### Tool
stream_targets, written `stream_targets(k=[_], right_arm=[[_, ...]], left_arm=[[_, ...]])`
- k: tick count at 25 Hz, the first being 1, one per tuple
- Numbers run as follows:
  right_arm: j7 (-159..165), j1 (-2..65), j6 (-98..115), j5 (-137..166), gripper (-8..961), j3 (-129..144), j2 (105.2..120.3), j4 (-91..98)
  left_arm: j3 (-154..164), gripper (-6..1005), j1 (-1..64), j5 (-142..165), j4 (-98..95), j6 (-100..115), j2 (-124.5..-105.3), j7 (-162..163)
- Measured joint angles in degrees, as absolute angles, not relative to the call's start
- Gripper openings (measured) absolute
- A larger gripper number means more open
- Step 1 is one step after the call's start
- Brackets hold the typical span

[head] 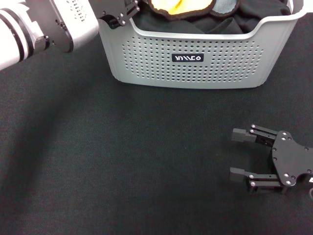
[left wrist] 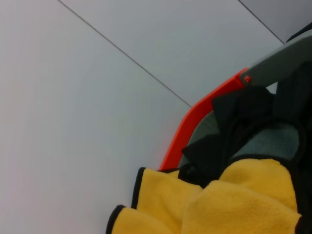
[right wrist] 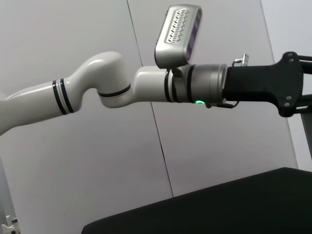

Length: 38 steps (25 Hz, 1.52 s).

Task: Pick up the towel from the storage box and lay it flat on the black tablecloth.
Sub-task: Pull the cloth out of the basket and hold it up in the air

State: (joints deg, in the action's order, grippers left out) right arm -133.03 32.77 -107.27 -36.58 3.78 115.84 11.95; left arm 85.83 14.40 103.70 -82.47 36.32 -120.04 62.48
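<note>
The towel [head: 180, 6] lies bunched in the storage box [head: 195, 66] at the far middle, yellow face up with a black stitched edge and a grey-green fold [head: 226, 7] beside it. The left wrist view shows the yellow towel [left wrist: 229, 200] close up. My left gripper [head: 119, 13] is at the box's near left corner, over the rim, right beside the towel. My right gripper [head: 238, 152] hovers open and empty above the black tablecloth [head: 122, 161] at the near right.
Plain black cloths [head: 244, 22] fill the rest of the box around the towel. An orange-red strip [left wrist: 195, 122] runs beside them in the left wrist view. The right wrist view shows my left arm [right wrist: 146, 90] farther off above the tablecloth [right wrist: 219, 209].
</note>
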Motion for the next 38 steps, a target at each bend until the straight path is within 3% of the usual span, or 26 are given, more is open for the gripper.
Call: stream_targets(k=[12,27,32,38], right_arm=[[-134.06,32.96,-107.23,-36.56,853,3.99,115.84,11.95],[-134.49,32.50,-107.36,-36.56,853,4.04,115.90,11.86],[-134.55,32.35,-107.39,-36.56,853,4.13,115.93,11.86],[-134.62,32.10,-107.49,-36.56,853,4.26,115.93,11.86]], left_arm=[[89.68,405,14.47,125.47,-87.95,35.90,-120.24,79.32],[92.88,374,15.72,129.82,-87.87,33.22,-120.23,81.71],[93.95,143,15.74,128.71,-87.43,32.44,-120.28,84.09],[97.60,18,14.00,121.65,-86.89,24.12,-120.17,84.21]])
